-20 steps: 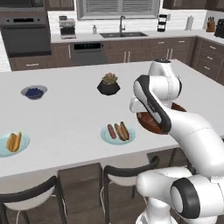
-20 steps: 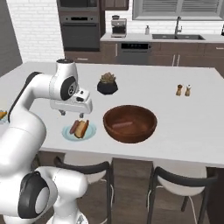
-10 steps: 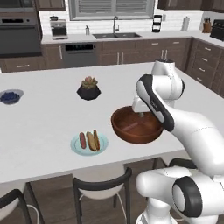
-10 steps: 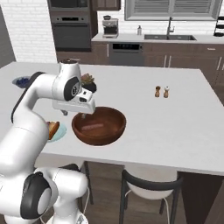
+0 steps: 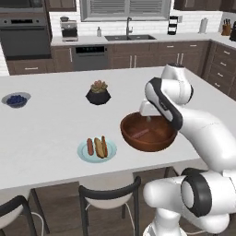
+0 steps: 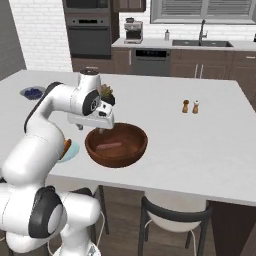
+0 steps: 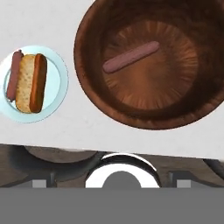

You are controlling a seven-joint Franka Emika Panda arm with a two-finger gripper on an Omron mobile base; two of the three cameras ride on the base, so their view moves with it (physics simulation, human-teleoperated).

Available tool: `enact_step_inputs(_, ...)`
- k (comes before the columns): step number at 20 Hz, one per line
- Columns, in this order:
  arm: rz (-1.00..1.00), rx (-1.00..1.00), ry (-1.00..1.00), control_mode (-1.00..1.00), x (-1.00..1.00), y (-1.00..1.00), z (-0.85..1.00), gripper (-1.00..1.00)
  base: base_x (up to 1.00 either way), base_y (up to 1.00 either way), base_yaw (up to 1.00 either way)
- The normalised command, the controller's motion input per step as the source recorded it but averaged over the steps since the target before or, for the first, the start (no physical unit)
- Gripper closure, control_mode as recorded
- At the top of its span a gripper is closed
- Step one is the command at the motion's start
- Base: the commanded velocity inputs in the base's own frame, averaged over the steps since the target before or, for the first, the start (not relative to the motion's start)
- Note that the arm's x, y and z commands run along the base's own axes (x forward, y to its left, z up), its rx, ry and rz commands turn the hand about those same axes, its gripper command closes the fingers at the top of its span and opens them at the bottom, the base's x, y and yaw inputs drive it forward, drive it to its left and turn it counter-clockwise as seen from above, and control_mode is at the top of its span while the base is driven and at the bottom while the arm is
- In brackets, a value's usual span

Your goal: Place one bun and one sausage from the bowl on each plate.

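Note:
The dark wooden bowl (image 5: 147, 145) (image 6: 117, 161) (image 7: 94, 30) stands near the counter's front edge and holds one sausage (image 5: 138, 134) (image 6: 109, 146) (image 7: 131, 57). To its left lies a pale blue-green plate (image 5: 110, 155) (image 6: 73, 152) (image 7: 56, 83). On it a bun (image 5: 101, 146) (image 7: 31, 83) and a second sausage (image 5: 90, 147) (image 7: 13, 75) lie side by side. My gripper (image 5: 150, 119) (image 6: 91, 129) hangs open and empty just above the bowl's plate-side back rim, pointing down. My arm hides most of the plate in the right base view.
A black plant pot (image 5: 97, 94) (image 6: 106, 92) stands behind the bowl. A small grey bowl of blue berries (image 5: 16, 99) (image 6: 32, 92) sits far left. Salt and pepper shakers (image 6: 190, 106) stand to the right. Chair backs (image 5: 108, 193) (image 6: 172, 212) line the counter's front edge.
The base has driven along the counter, so both base views shifted. The gripper went from above the plate to above the bowl's rim and stayed open and empty.

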Motion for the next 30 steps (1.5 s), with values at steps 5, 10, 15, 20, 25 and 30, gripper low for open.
enact_step_inputs(5, -0.48, 0.14, 0.03, -1.00, 0.73, -0.20, -0.41, -1.00, 0.00, 0.00, 0.00)
enact_step_inputs(10, -0.61, 0.19, 0.00, -1.00, 0.38, -0.12, -0.68, -1.00, 0.00, 0.00, 0.00)
enact_step_inputs(15, -0.63, 0.13, 0.01, -1.00, 0.37, 0.00, -0.75, -1.00, 0.00, 0.00, 0.00)
enact_step_inputs(20, -0.37, 0.07, 0.09, -1.00, 0.87, 0.00, -0.53, -1.00, 0.00, 0.00, 0.00)
enact_step_inputs(25, -0.01, 0.11, 0.27, -1.00, 1.00, -0.01, -0.20, -1.00, 0.00, 0.00, 0.00)
enact_step_inputs(30, 0.01, 0.10, 0.15, -1.00, 0.61, -0.25, -0.21, -1.00, 0.00, 0.00, 0.00)
